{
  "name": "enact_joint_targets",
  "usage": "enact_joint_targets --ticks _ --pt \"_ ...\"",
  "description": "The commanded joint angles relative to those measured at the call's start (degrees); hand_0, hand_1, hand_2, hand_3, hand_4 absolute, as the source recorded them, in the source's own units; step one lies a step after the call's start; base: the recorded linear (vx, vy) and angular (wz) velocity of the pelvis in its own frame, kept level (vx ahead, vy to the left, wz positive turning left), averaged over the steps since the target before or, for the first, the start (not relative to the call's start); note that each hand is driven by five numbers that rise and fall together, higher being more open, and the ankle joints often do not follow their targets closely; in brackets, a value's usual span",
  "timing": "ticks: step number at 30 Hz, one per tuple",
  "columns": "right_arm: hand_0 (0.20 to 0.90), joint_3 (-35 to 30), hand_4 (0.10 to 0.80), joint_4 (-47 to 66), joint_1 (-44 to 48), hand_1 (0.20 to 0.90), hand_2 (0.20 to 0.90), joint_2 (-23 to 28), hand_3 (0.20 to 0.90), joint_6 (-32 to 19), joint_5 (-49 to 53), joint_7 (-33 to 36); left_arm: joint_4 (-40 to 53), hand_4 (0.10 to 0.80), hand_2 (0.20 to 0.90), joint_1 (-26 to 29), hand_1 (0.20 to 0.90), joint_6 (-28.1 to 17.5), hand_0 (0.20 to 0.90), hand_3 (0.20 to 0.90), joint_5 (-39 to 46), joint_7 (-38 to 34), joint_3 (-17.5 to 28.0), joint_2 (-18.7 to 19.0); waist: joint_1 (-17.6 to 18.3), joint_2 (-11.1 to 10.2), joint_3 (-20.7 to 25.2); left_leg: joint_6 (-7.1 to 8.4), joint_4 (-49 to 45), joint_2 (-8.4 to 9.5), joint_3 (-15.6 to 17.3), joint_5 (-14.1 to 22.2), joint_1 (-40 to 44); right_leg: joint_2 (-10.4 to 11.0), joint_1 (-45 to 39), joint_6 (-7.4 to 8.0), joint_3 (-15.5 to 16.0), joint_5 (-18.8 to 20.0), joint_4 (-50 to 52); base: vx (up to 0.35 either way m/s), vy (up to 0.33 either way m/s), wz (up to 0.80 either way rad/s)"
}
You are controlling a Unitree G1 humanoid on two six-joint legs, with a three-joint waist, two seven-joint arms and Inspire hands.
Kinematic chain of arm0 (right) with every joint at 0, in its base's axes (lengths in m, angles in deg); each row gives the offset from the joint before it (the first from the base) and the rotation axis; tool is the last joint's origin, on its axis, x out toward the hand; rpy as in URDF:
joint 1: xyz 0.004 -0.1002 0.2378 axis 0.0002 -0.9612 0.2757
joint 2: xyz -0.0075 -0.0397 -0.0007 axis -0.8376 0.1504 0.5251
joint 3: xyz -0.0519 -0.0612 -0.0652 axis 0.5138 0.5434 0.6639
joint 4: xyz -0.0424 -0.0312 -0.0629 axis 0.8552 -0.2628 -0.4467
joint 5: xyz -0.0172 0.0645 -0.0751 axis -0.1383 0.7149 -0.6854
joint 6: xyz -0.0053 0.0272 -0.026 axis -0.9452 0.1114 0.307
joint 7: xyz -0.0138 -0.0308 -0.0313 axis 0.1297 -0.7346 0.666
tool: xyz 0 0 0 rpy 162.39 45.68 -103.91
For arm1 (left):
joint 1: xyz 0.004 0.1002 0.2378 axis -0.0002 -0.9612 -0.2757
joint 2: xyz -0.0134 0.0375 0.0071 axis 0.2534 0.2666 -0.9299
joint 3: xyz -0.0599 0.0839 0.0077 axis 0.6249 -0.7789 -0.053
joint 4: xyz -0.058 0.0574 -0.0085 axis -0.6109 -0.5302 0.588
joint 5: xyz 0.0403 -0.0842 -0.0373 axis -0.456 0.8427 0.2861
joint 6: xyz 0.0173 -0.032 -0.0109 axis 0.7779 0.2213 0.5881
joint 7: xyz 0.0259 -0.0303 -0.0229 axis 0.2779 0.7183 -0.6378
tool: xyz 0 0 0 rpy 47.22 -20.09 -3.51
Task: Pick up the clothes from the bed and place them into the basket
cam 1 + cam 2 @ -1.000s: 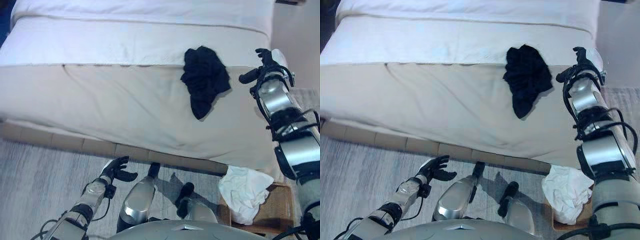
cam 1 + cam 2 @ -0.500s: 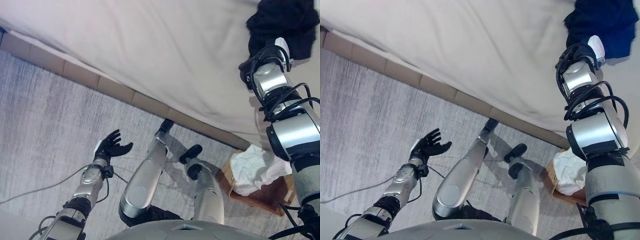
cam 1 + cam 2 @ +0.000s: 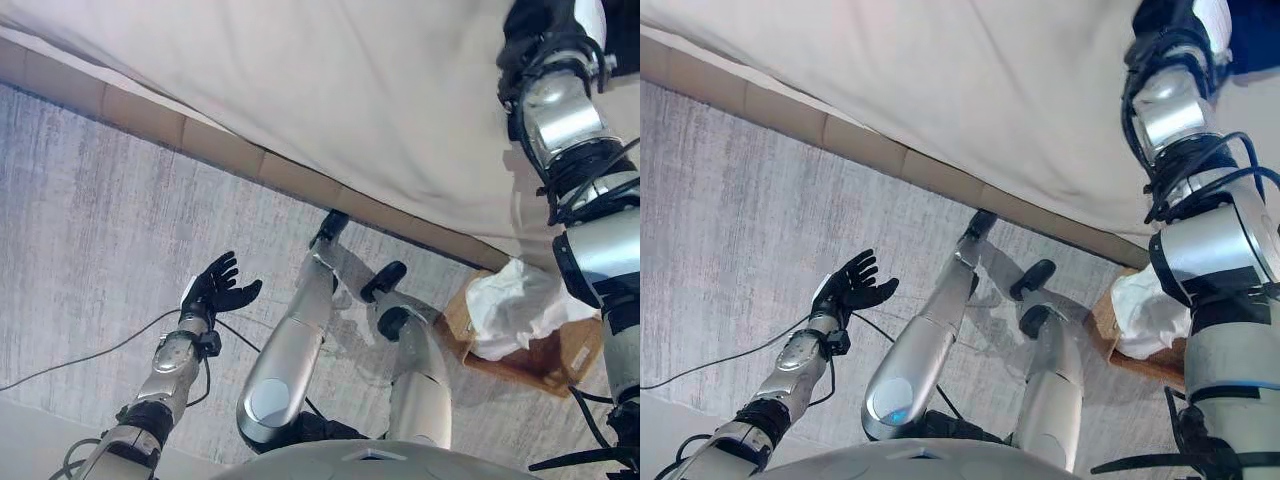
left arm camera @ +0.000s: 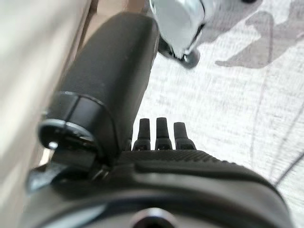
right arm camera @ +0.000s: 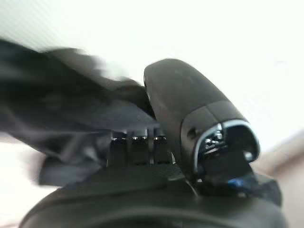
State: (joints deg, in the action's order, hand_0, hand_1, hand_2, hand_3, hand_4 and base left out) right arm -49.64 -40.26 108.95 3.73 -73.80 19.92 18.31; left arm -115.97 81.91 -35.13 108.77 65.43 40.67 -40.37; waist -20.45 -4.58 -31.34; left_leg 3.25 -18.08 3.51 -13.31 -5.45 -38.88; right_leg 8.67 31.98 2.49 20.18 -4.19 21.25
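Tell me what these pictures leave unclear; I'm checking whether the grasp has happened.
- Right hand: right wrist view is blurred, fingers end against the dark garment; closure unreadable.
- Eye views: the top edge cuts off that hand and most of the garment.
- Basket: white cloth hides its inside.

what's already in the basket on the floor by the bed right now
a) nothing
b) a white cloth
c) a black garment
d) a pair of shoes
b: a crumpled white cloth fills the brown basket by the bed's corner; the black garment is up on the bed, at the right hand.
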Motion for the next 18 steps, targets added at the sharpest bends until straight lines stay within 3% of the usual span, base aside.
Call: enact_joint_targets --ticks 1,5,10,18 --pt "0.3 -0.21 0.1 9.04 3.42 0.3 0.3 8.15 0.2 -4.29 -8.2 9.0 0.44 0.8 0.9 -1.6 0.9 -0.62 0.9 0.9 -4.18 -2.07 1.28 2.53 1.96 -3.29 1.55 -4.53 1.92 -0.18 4.32 8.23 10.97 -2.66 -11.2 2.0 -2.16 4.76 -7.47 -0.04 -0.128 -0.33" --pt "0.3 -4.47 0.1 16.78 0.3 0.3 0.3 13.03 0.2 -4.08 -7.94 8.91 -1.35 0.8 0.9 -0.41 0.9 2.55 0.9 0.9 -7.69 -3.52 2.09 2.59 4.3 -4.55 2.2 -4.15 7.23 -1.67 7.68 6.3 19.42 -3.2 -18.44 1.8 -3.95 6.03 -11.76 -0.061 -0.099 -0.28" --pt "0.3 -9.62 0.1 22.83 -5.48 0.3 0.3 19.43 0.2 -5.27 -6.89 6.88 -7.34 0.8 0.9 -1.11 0.9 6.02 0.9 0.9 -12.05 -3.57 2.75 1.74 8.77 -4.94 10.29 -3.27 15.25 -3.18 10.81 5.79 28.91 -4.24 -25.65 1.51 -6.52 5.6 -16.89 0.064 -0.077 -0.31" --pt "0.3 -23.1 0.1 31.85 -20.82 0.3 0.3 25.4 0.2 -5.7 -5.56 4.17 -14.01 0.8 0.9 -0.76 0.9 8.42 0.9 0.9 -16.16 -2.22 3.7 -1.29 15.02 -3.88 20.26 -3.43 20.39 -3.32 13.55 5.45 37.07 -5.34 -30.6 1.09 -10.43 5.17 -19.57 0.051 -0.078 -0.3"
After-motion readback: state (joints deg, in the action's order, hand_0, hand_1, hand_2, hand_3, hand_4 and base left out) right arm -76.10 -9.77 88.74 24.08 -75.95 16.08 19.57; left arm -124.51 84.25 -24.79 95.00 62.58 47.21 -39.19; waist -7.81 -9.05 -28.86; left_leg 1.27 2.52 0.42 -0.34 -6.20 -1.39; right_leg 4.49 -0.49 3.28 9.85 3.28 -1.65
